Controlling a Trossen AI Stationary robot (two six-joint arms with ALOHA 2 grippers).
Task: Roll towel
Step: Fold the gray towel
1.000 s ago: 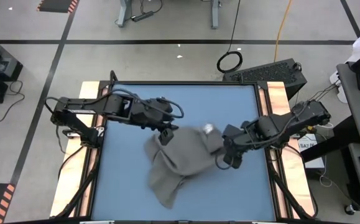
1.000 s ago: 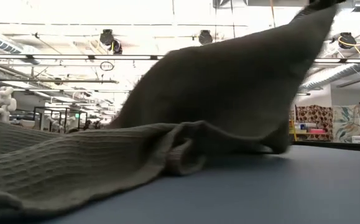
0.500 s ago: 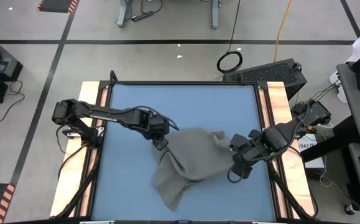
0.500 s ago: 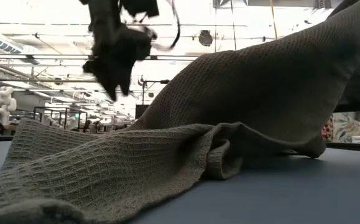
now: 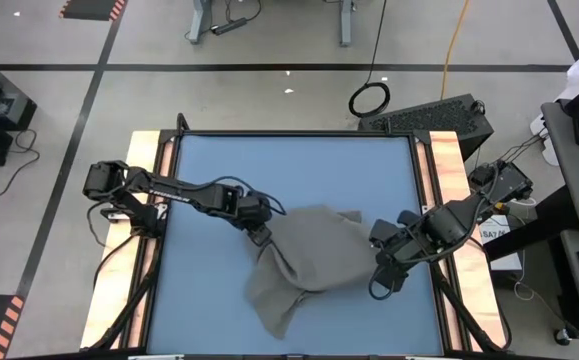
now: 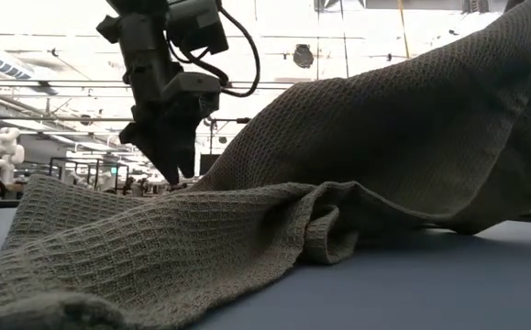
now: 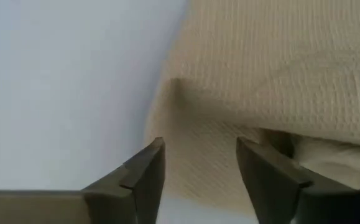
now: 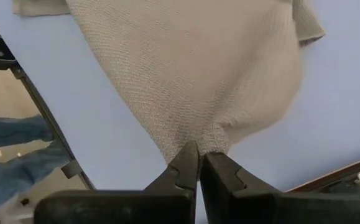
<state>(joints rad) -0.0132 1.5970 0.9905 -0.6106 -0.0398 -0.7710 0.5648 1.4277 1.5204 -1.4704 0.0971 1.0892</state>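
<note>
High view: dark grey waffle-weave fabric towel (image 5: 304,262) is lying crumpled mid blue tabletop (image 5: 289,170), w/ left tool (image 5: 260,237) hanging at its left edge and right tool (image 5: 380,262) lifting its right corner.

Low view: towel is draping limp, so likely soft, light, non-slippery.

Left wrist view: tool is spread, fingers (image 7: 143,171) straddling a folded edge, nothing pinched yet; edges and corners look best to grab.

Right wrist view: tool is pressed together, pinching a towel corner.
</note>
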